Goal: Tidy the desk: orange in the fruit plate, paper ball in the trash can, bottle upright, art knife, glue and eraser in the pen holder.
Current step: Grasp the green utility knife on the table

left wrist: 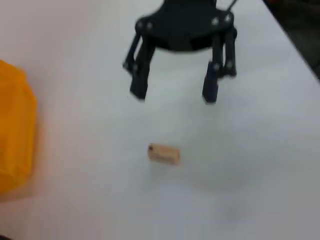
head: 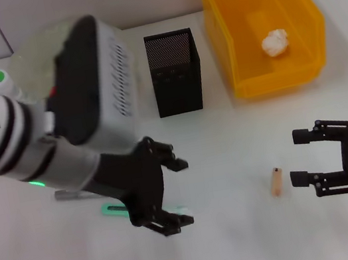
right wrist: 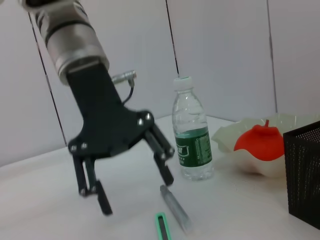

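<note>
White tabletop [head: 247,238] against a pale panelled wall, two black grippers hovering over it.

From the left: the bottle [right wrist: 192,131] stands upright, capped, with the fruit plate [right wrist: 252,159] beside it holding the orange [right wrist: 261,142]. The left gripper [head: 172,194], fingers spread wide and holding nothing, hangs above the art knife [right wrist: 161,226] and a grey stick [right wrist: 175,208], partly hiding both from the head view. The pen holder [head: 175,72] stands mid-table; the trash can [head: 263,23] at the far edge holds the paper ball [head: 274,42]. A small tan block [head: 276,181] lies on open tabletop just beside the right gripper [head: 298,158], whose fingers are wide and hold nothing.
</note>
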`<state>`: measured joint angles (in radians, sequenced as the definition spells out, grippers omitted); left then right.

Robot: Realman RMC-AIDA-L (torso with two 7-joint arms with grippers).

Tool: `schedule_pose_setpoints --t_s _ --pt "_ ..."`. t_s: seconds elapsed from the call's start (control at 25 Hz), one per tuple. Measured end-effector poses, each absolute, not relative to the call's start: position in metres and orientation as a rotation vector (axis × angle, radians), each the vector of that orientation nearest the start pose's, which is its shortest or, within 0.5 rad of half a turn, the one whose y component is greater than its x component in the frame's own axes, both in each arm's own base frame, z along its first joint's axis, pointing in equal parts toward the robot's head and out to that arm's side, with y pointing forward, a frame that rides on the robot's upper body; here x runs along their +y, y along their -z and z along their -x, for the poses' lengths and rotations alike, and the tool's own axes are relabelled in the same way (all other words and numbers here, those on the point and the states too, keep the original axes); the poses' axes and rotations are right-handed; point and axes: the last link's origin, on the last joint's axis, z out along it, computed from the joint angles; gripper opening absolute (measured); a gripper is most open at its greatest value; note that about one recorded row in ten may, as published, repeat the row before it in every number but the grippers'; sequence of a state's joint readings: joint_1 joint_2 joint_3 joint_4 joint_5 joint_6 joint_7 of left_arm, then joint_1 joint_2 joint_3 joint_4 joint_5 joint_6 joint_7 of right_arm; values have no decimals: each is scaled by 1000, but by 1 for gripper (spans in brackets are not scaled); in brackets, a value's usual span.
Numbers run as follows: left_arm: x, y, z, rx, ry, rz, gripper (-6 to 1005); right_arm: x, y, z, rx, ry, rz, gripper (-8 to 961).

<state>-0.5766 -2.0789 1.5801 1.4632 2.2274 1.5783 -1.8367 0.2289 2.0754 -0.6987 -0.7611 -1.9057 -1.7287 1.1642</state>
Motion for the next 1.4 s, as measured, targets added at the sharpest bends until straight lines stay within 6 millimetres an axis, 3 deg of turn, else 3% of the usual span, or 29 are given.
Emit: schedule_pose_setpoints --t_s 0.2,0.24,0.28,0.76,1.24,1.4 --pt "309 39 113 352 -261 3118 811 242 -24 -318 520 -740 2653 784" --pt "312 55 113 372 -413 3115 811 242 -24 -319 523 -741 2651 784" --pt "313 61 113 376 -452 3120 811 242 -24 -319 523 -741 2651 784" --pt "325 90 119 461 -654 3093 796 240 -22 -320 541 -747 2647 785" --pt "328 93 119 505 -754 3054 750 238 -21 -321 553 -748 2643 784" --pt "328 93 120 506 -759 3054 636 238 -21 -321 554 -748 2643 784"
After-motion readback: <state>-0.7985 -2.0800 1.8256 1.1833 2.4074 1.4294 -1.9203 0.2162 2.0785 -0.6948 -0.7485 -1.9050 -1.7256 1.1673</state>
